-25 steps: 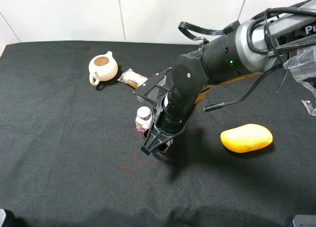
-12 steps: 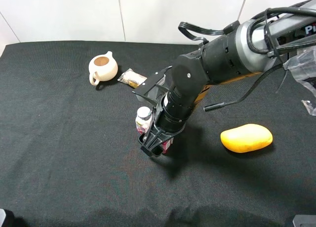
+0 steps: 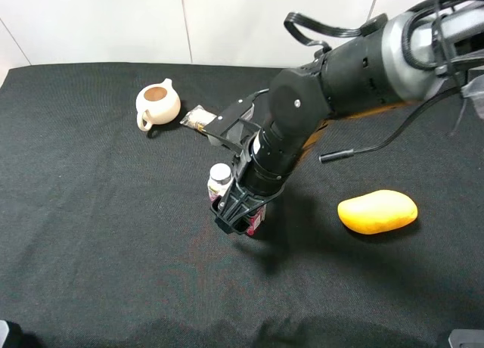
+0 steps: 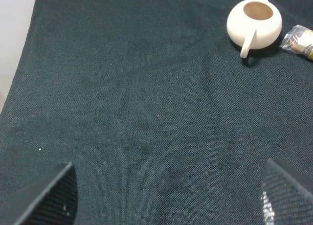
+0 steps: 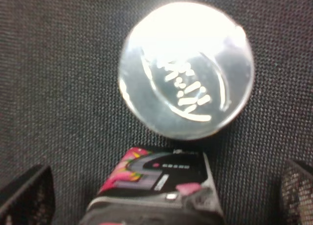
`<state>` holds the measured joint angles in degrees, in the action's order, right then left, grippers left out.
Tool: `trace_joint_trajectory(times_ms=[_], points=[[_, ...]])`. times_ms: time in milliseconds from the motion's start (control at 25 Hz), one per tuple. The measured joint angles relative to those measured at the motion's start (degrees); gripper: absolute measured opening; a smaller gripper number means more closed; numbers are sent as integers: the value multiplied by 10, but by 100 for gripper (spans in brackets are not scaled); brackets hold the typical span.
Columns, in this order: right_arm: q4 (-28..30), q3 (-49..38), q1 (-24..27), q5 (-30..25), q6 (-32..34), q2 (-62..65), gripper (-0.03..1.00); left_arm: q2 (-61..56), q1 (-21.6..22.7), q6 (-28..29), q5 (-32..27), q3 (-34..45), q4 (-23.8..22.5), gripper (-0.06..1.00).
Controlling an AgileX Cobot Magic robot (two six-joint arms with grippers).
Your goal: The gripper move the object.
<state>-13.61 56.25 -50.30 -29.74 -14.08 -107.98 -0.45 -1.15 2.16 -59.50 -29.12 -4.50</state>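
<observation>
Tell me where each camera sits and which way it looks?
High view: up above, looking down on the black table, showing the right arm, its gripper over the tin, a bottle, teapot and mango.
Left wrist view: on the left arm, looking down at the teapot; both fingers show, wide apart.
Right wrist view: on the right arm, straight down on the tin and bottle cap; spread fingers at the edges.
Shared: teapot, tin, bottle.
</observation>
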Motion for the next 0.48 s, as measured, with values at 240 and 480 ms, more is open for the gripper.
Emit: trace_joint_trajectory(times_ms=[240,480], points=[[0,0,0,-22,0,39,69,0,0,0,0,0,0,79],[0,0,12,-63,-1,88,69,0,0,0,0,0,0,79]])
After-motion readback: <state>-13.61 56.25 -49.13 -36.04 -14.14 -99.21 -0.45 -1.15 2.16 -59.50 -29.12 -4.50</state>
